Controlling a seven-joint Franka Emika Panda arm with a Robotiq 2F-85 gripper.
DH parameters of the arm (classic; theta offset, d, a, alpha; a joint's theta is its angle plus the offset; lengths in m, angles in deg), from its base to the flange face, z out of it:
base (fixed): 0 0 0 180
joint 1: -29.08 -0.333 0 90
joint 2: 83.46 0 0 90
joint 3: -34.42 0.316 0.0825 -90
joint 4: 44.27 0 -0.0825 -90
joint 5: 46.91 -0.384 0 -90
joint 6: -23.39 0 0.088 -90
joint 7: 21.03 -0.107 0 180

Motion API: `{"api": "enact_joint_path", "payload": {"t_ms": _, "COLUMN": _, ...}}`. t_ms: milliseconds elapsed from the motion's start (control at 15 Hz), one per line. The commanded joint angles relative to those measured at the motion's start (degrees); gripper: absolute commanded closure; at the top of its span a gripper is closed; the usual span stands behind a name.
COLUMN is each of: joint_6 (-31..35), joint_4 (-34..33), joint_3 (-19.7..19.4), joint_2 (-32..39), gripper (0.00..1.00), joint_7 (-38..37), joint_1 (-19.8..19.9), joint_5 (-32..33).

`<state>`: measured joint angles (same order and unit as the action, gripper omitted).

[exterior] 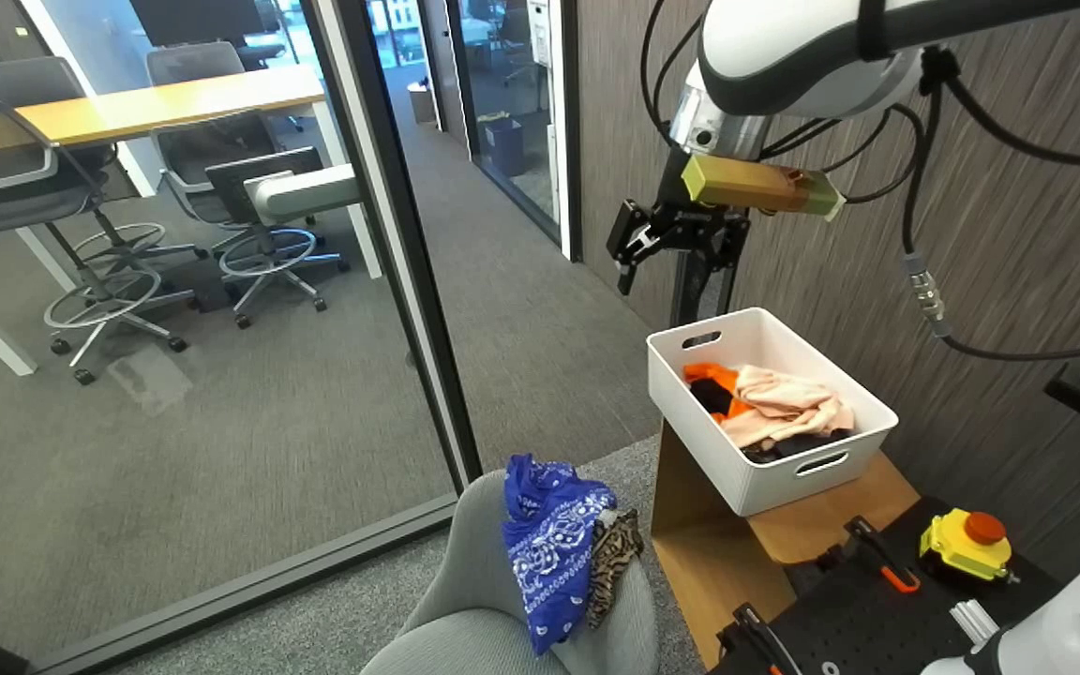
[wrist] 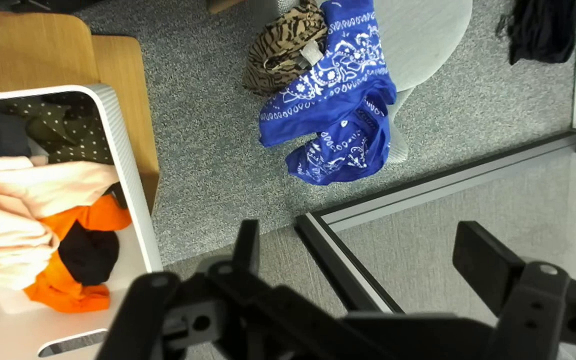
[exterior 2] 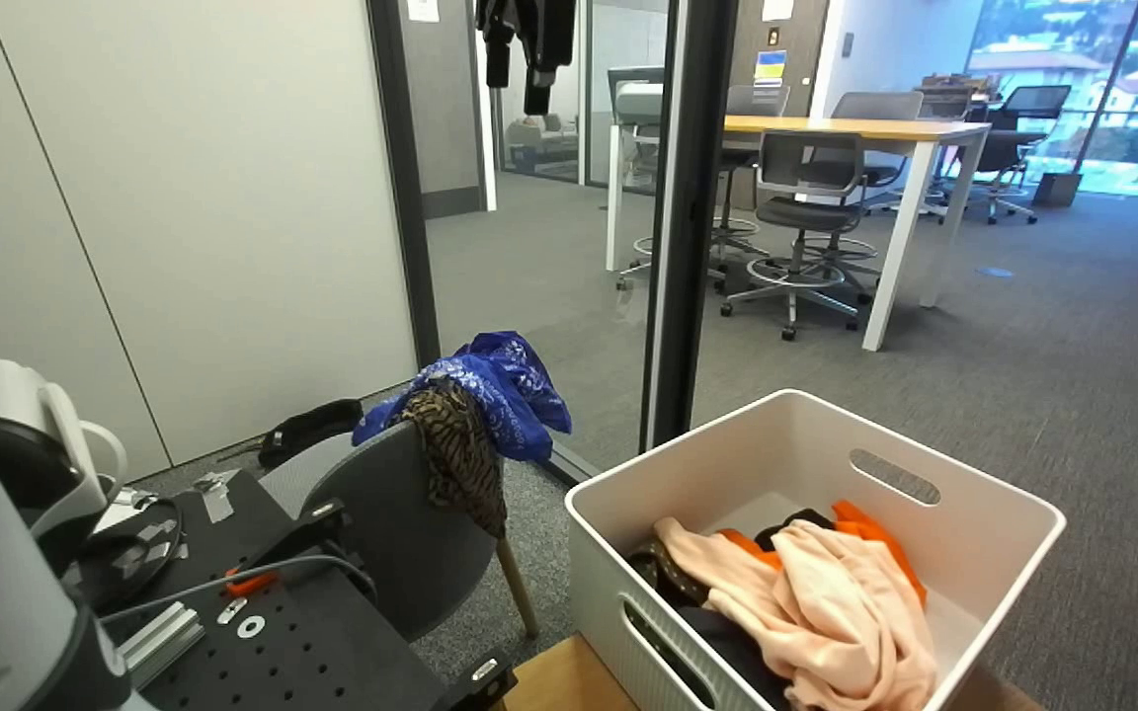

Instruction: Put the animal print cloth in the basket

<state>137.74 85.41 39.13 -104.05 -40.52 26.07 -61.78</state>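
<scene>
The animal print cloth [exterior: 613,562] hangs limp over the grey chair's backrest, beside the blue-and-white cloth [exterior: 554,539]. It also shows in an exterior view [exterior 2: 460,454] and at the top of the wrist view [wrist: 285,50]. The basket [exterior: 788,489] is a white bin on a wooden stand. It holds peach, orange and dark cloths, and shows at the left of the wrist view [wrist: 132,180]. My gripper [wrist: 363,250] is open and empty. It is raised, near the basket's far end in an exterior view [exterior: 676,272], away from the chair.
The grey chair [exterior: 484,544] stands beside the wooden stand [exterior: 699,553]. A glass partition frame [exterior: 409,281] rises behind the chair. A black pegboard table [exterior 2: 332,642] lies near the chair, with a yellow-and-red emergency stop [exterior: 967,544].
</scene>
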Motion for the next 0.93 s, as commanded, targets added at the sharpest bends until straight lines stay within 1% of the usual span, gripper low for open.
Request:
{"api": "enact_joint_path", "payload": {"t_ms": 0, "joint_6": 0.4, "joint_4": 0.3, "joint_3": -0.5, "joint_2": 3.6, "gripper": 0.00, "joint_7": -3.2, "joint_1": 1.1, "joint_5": -2.9}}
{"api": "enact_joint_path", "payload": {"t_ms": 133, "joint_6": -0.1, "joint_4": 0.3, "joint_3": -1.5, "joint_2": 6.9, "gripper": 0.00, "joint_7": -3.9, "joint_1": 1.3, "joint_5": -6.1}}
{"api": "enact_joint_path", "payload": {"t_ms": 333, "joint_6": 1.9, "joint_4": 1.3, "joint_3": -2.8, "joint_2": 13.0, "gripper": 0.00, "joint_7": -4.5, "joint_1": 1.8, "joint_5": -12.5}}
{"api": "enact_joint_path", "payload": {"t_ms": 733, "joint_6": 5.1, "joint_4": 2.7, "joint_3": -4.9, "joint_2": 24.2, "gripper": 0.00, "joint_7": -3.2, "joint_1": 3.0, "joint_5": -28.6}}
{"api": "enact_joint_path", "payload": {"t_ms": 867, "joint_6": 5.2, "joint_4": 2.8, "joint_3": -5.1, "joint_2": 27.3, "gripper": 0.00, "joint_7": -1.3, "joint_1": 3.4, "joint_5": -34.6}}
